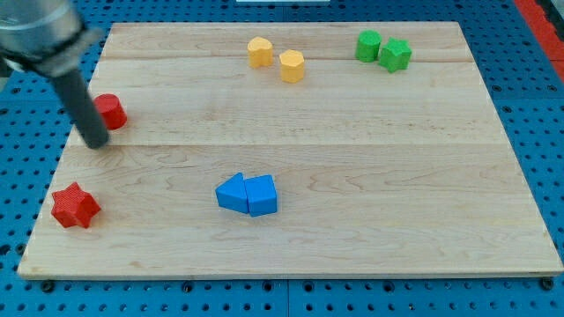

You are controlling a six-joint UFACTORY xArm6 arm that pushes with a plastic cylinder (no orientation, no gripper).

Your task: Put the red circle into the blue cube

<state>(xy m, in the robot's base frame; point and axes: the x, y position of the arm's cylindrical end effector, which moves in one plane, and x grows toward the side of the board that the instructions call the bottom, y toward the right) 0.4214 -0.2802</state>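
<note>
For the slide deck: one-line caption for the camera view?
My tip sits just left of the red circle, at the wooden board's left edge; the blue cube lies toward bottom centre.

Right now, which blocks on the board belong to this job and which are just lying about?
In the job:
red circle, at the view's left
blue cube
my tip, just left of and below the red circle

Lying about:
blue triangle, touching the cube
red star
two yellow blocks
two green blocks
</note>
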